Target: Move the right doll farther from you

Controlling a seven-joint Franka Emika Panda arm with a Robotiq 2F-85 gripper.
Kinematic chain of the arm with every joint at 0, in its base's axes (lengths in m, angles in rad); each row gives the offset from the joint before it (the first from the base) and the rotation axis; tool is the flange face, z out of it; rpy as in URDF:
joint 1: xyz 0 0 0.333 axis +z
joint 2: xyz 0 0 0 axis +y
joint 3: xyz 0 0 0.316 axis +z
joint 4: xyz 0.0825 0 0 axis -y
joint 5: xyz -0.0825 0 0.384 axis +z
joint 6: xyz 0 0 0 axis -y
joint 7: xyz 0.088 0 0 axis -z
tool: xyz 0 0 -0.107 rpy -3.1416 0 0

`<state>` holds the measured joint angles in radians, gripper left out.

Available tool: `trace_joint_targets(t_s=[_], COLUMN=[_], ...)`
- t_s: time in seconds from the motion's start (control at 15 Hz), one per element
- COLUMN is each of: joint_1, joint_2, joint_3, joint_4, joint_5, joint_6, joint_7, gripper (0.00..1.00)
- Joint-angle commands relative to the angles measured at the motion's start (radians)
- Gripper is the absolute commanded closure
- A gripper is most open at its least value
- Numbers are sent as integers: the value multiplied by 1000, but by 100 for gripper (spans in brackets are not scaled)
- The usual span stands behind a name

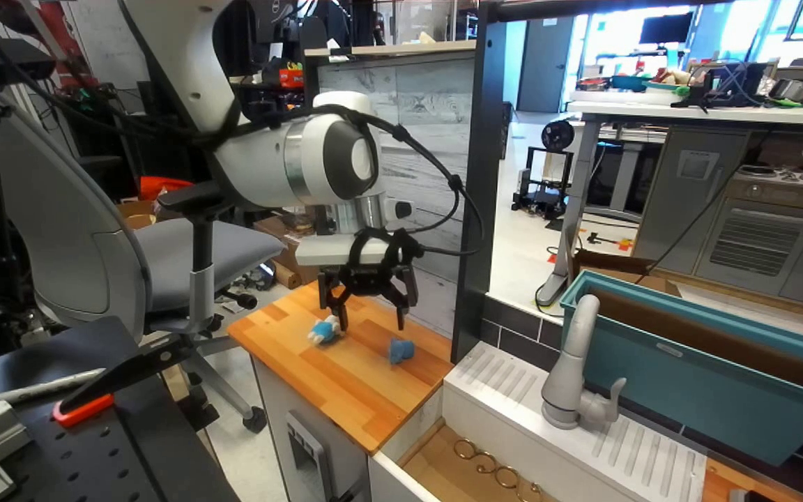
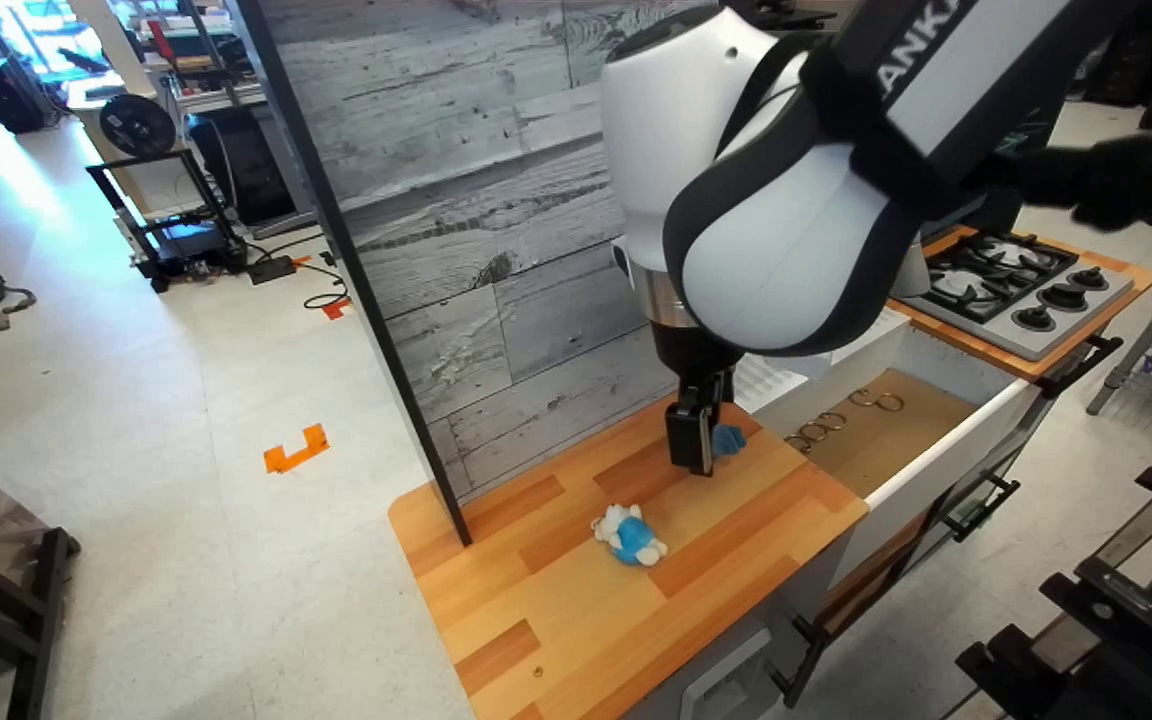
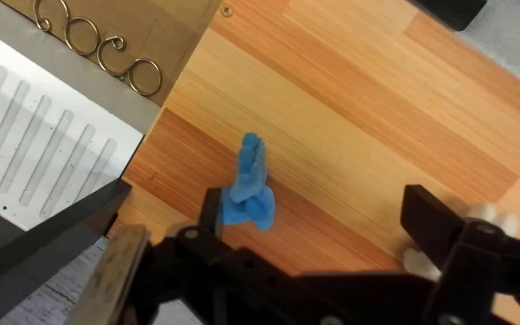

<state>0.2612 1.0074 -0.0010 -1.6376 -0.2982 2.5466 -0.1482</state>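
Observation:
The right doll is a small mid-blue soft toy (image 1: 401,351) lying on the wooden counter (image 1: 346,373) near the sink side. It also shows in an exterior view (image 2: 729,440), partly behind the gripper, and in the wrist view (image 3: 252,180). My gripper (image 1: 372,323) is open and empty above the counter, its fingers wide apart. In the wrist view, my gripper (image 3: 312,201) has its left finger overlapping the edge of the blue doll; I cannot tell whether they touch. In an exterior view, the gripper (image 2: 702,440) appears edge-on.
A light-blue-and-white toy (image 1: 326,330) lies on the counter, also in an exterior view (image 2: 630,538); its white parts show beneath the right finger in the wrist view (image 3: 422,264). A grey wood-look panel (image 2: 496,250) borders the counter. A white sink with a faucet (image 1: 569,376) adjoins it.

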Motion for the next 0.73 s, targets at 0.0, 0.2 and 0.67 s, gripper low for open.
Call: trace_joint_targets(t_s=[0.0, 0.2, 0.67], joint_1=[11, -21, -10], joint_2=[-193, -310, -288], joint_3=[21, 68, 55], joint_4=[-235, -363, -345], joint_5=[-2, 76, 52], joint_6=[47, 10, 18], joint_7=[61, 122, 120], gripper=[0, 0, 0])
